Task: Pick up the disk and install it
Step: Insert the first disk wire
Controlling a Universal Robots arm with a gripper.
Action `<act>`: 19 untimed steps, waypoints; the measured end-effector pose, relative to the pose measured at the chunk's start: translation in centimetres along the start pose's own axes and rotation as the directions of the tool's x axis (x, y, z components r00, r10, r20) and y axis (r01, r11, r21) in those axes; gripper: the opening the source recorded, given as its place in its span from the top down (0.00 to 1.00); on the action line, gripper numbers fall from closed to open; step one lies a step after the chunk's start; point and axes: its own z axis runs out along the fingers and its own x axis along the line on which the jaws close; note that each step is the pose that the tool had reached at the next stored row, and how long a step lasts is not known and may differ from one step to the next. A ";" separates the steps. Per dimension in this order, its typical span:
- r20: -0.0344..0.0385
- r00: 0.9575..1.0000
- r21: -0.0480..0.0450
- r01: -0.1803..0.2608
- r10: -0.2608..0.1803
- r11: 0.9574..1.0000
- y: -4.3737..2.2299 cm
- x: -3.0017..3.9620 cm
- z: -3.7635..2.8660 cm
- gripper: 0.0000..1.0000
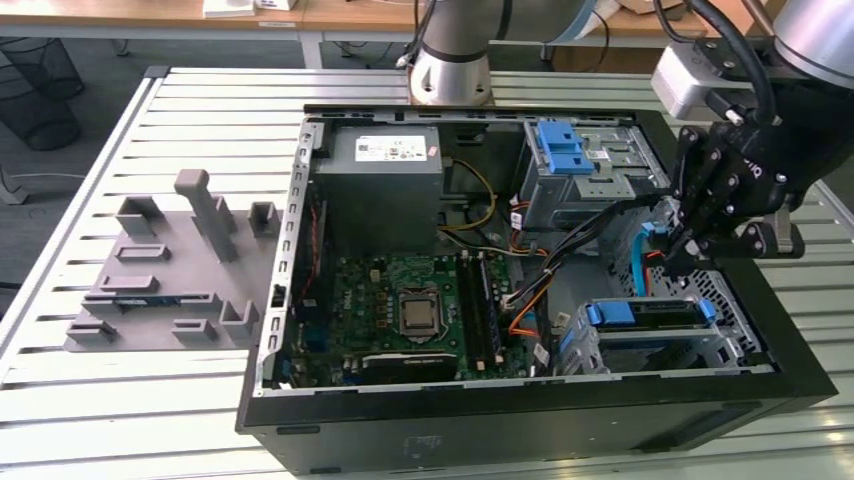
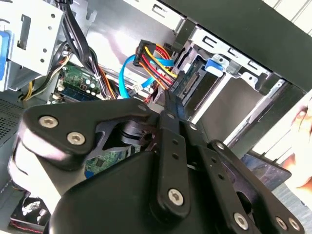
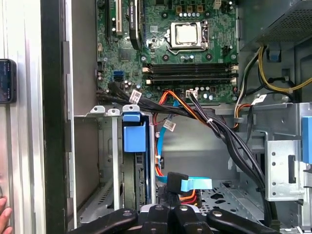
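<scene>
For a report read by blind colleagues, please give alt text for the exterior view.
An open black computer case lies on a slatted metal table, and the robot's gripper hangs inside it above the disk, which sits in its drive bay with its blue bracket. A grey fixture stands at the exterior view's left.

Tool [image 1: 678, 262] downward, fingers closed together

Blue-bracketed disk [image 3: 134, 161] upright in its bay, beside the motherboard [image 3: 170, 44].

disk [image 1: 650, 318] seated in case [image 1: 534, 420].
</scene>
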 end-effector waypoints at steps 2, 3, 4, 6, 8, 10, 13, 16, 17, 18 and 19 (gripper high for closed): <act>0.000 1.000 0.004 0.000 0.000 1.000 0.01 0.00 0.09 0.82; 0.001 1.000 0.007 0.000 0.000 1.000 0.01 0.00 0.15 0.82; 0.001 1.000 0.010 0.000 0.000 1.000 0.00 0.00 0.24 0.82; 0.001 1.000 0.019 0.000 0.000 1.000 0.00 0.00 0.41 0.82; 0.002 1.000 0.028 0.000 0.000 1.000 0.00 0.04 0.56 0.82; 0.002 1.000 0.032 0.000 0.000 0.999 0.00 0.10 0.66 0.82; -0.001 1.000 0.037 0.000 0.000 0.999 0.00 0.14 0.71 0.82; -0.002 1.000 0.040 0.000 0.000 0.999 0.00 0.17 0.73 0.82; -0.002 1.000 0.040 0.000 0.000 0.999 0.00 0.19 0.75 0.82; -0.002 1.000 0.040 0.000 0.000 0.999 0.00 0.20 0.76 0.82; -0.003 1.000 0.040 0.000 0.000 0.999 0.00 0.21 0.78 0.82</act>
